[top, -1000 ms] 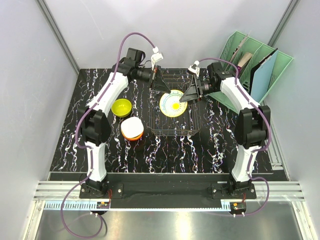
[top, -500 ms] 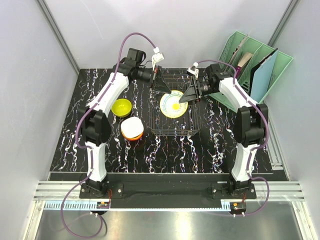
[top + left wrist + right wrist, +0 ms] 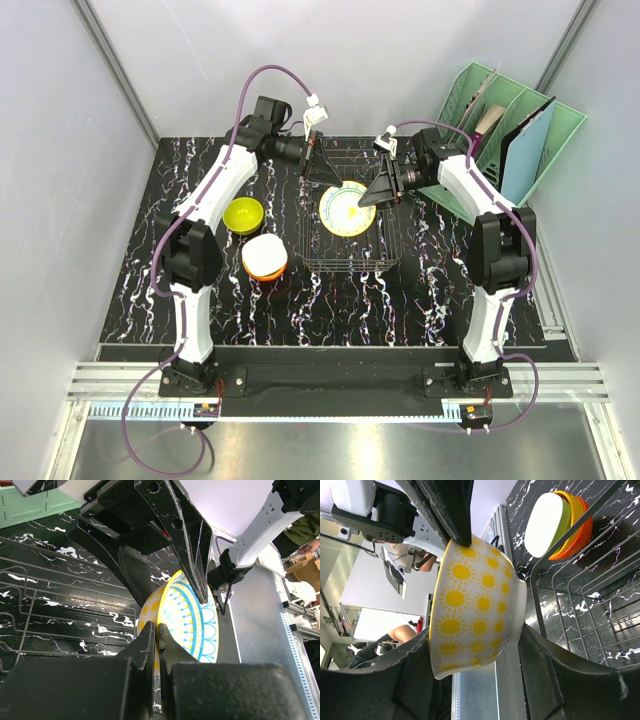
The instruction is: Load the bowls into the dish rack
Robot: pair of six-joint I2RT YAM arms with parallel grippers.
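A bowl [image 3: 347,208] with yellow suns outside and blue lines inside hangs on edge over the dark wire dish rack [image 3: 385,250]. My left gripper [image 3: 327,178] is shut on its rim, one finger inside and one outside, as the left wrist view shows [image 3: 156,627]. My right gripper [image 3: 376,192] straddles the same bowl [image 3: 475,605]: one finger lies against the rim side, the other against the foot. A lime-green bowl [image 3: 243,212] and a stack of bowls with a white one on top [image 3: 265,257] sit on the table left of the rack.
A mint-green slotted organiser [image 3: 500,140] with flat items stands at the back right, close behind my right arm. The rack's wires [image 3: 580,595] run just below the held bowl. Grey walls close in the table on both sides.
My right gripper's fingers have drawn in from wide open onto the patterned bowl. The left gripper has stayed shut on the rim and both arms have hardly moved.
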